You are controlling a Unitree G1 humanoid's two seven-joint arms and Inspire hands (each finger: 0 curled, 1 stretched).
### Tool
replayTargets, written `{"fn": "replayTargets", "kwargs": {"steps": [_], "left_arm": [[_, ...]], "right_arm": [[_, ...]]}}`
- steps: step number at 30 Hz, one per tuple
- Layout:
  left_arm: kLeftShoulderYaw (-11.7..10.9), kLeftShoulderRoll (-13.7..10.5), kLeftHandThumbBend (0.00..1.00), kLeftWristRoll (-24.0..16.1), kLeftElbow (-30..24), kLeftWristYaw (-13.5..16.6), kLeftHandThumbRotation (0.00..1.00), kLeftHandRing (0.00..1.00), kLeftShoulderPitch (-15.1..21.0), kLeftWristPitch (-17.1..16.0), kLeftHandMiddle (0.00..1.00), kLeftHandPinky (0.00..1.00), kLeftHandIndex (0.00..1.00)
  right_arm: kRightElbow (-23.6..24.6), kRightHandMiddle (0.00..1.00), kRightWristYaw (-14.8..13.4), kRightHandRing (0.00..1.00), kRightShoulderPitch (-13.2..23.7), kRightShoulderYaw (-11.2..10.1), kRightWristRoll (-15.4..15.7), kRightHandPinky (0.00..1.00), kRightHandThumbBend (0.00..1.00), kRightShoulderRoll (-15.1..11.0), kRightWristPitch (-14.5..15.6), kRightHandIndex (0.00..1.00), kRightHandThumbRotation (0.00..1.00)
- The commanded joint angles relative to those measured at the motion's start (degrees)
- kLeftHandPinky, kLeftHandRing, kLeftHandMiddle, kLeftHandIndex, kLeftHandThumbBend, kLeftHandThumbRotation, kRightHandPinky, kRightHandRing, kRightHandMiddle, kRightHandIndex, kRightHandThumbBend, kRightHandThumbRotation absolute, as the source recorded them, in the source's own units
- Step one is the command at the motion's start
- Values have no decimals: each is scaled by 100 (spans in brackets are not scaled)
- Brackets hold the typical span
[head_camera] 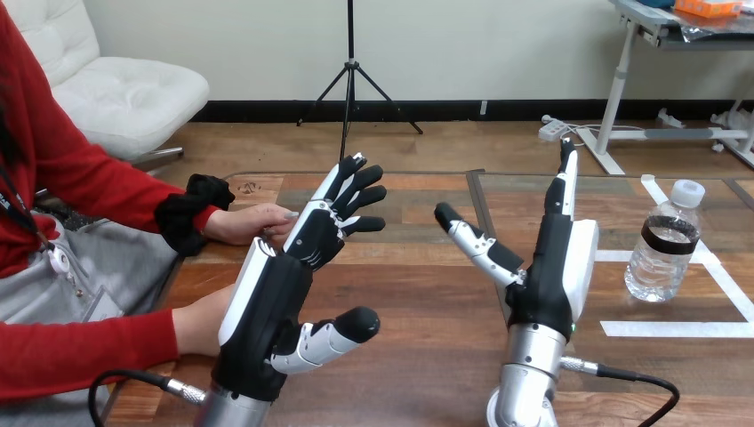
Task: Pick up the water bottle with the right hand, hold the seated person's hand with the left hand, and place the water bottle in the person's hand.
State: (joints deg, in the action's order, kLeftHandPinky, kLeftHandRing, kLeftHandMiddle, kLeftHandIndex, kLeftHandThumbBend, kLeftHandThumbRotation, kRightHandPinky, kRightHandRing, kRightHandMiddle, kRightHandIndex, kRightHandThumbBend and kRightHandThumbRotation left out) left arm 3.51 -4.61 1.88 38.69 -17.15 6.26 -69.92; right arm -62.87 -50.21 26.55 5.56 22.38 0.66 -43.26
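Note:
A clear plastic water bottle (663, 243) with a white cap and a dark label band stands upright at the table's right, inside white tape lines. My right hand (556, 267) is raised left of it, fingers straight, thumb spread, nothing in it, a clear gap to the bottle. At centre left my left hand (276, 302) hovers with fingers straight and thumb out. The person's upper hand (249, 222) rests on the table just behind my left fingers; whether they touch I cannot tell. The person's lower hand (203, 325) lies partly hidden behind my left palm.
The wooden table (427, 294) has a dark seam running down its middle. White tape lines (676, 327) mark a box around the bottle at the right. The person sits at the left edge with both red-sleeved arms on the table.

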Motion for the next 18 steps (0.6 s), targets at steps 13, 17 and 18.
{"fn": "replayTargets", "kwargs": {"steps": [13, 17, 18], "left_arm": [[64, -6, 84, 147, -82, -19, 78, 88, 234, -16, 92, 77, 95], [85, -14, 84, 190, -91, -55, 77, 88, 223, 0, 92, 77, 95], [100, -16, 84, 226, -79, -79, 77, 88, 228, -12, 92, 78, 95]], "right_arm": [[550, 100, -462, 100, -126, -118, 117, 99, 100, -278, -11, 100, 56], [636, 100, -502, 100, -224, -134, 126, 100, 100, -328, -10, 100, 58], [648, 100, -466, 100, -265, -152, 100, 100, 100, -355, -41, 100, 58]]}}
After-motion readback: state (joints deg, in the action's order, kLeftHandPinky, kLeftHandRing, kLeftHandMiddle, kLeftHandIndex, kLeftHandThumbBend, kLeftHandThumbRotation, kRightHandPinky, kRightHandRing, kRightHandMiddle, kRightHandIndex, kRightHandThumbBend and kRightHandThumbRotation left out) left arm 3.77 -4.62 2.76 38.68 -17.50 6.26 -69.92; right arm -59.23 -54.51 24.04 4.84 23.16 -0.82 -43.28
